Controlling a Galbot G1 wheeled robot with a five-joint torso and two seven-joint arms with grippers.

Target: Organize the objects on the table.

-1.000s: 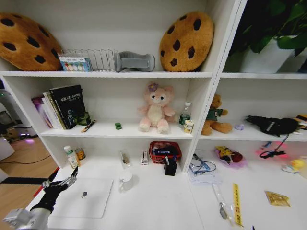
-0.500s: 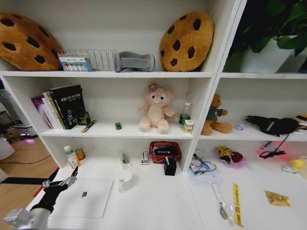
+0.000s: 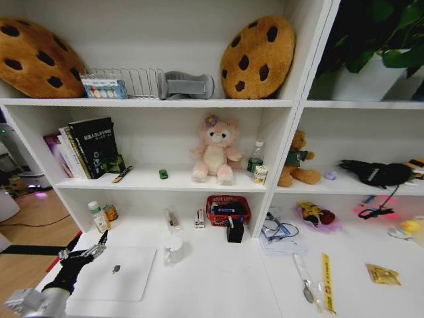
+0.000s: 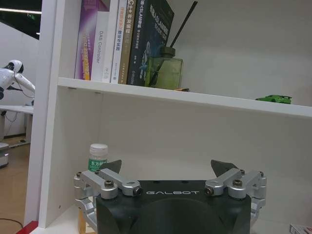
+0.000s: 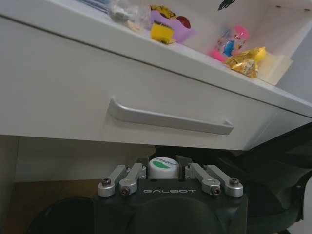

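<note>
Hovering unchanged, the left gripper (image 3: 101,244) stays beside the laptop (image 3: 114,272).

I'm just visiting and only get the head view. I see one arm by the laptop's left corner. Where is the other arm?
Observer: The right gripper is down low, facing a white drawer with a silver handle.
Operator: Is it carrying anything?
Observer: Yes, it is shut on a small white-and-green container.
Operator: And is the left one gripping something?
Observer: No. The left gripper is open and empty, pointed at the shelf unit's white wall, with a white-capped bottle beside it.
</note>
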